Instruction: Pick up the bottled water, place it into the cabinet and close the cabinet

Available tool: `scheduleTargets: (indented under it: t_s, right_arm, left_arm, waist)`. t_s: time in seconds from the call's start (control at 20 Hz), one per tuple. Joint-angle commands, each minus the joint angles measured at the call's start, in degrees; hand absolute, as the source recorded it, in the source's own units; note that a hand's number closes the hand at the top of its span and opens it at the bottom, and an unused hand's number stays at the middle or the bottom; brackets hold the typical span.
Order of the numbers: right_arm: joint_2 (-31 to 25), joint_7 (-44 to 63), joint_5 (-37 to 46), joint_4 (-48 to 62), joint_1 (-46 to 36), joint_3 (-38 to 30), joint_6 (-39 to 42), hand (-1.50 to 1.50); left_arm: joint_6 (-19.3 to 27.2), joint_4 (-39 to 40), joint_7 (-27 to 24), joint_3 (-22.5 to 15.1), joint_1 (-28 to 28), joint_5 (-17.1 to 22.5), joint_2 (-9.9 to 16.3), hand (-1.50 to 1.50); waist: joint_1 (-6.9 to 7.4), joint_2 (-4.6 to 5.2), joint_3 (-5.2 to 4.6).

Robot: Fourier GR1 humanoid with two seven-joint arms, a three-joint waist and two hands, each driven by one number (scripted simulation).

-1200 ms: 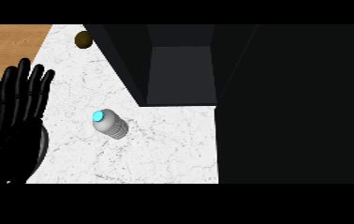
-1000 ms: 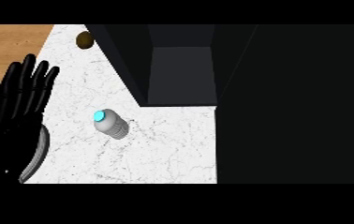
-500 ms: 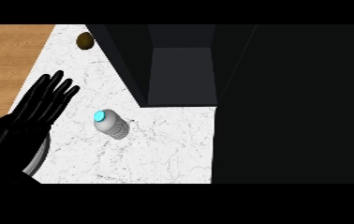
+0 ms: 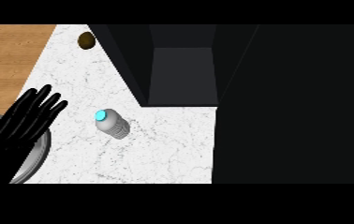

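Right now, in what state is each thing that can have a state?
bottled water: upright on the counter, cap on, not held.
cabinet: open, nothing visible inside.
left hand: open, fingers straight, apart from the bottle.
grey plate: partly hidden under the left hand.

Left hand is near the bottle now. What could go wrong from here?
1. The bottle stands upright and apart from the open left hand; a sideways touch by the fingers may tip it before they curl round it.
2. A grey plate lies partly under that hand and could be nudged.
3. The cabinet walls flank a narrow opening, so the bottle may clip an edge going in.
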Motion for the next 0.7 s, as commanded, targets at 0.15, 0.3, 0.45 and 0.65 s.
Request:
scheduleTargets:
  t_s: [0.15, 0.3, 0.45, 0.65]
  right_arm:
    - [1.1, 0.3, 3.8, -5.4, 4.9, 4.8, -0.8, -1.50]
    - [-2.0, -1.1, -1.8, -11.6, 12.0, 1.5, 2.6, -1.50]
    - [-1.0, -4.0, -0.8, -8.5, 12.6, 2.0, 2.8, -1.50]
    - [-3.0, -8.8, -2.9, -7.0, 15.2, -1.6, 5.3, -1.50]
  left_arm:
    - [-4.7, 6.2, -3.3, 4.2, 0.8, -1.8, 0.6, -1.50]
    - [-2.6, 8.0, -5.8, 2.9, 0.1, -6.5, -2.3, -1.50]
    - [-1.5, 11.9, -9.0, 0.2, -1.7, -13.1, -5.4, -1.50]
    - [-1.9, 18.6, -15.4, 2.4, -0.9, -17.6, -5.6, -1.50]
  waist:
    - [0.02, 0.07, -0.03]
    - [-0.59, -0.02, -0.01]
    - [-0.58, 0.06, 0.00]
    - [-0.58, 0.06, 0.00]
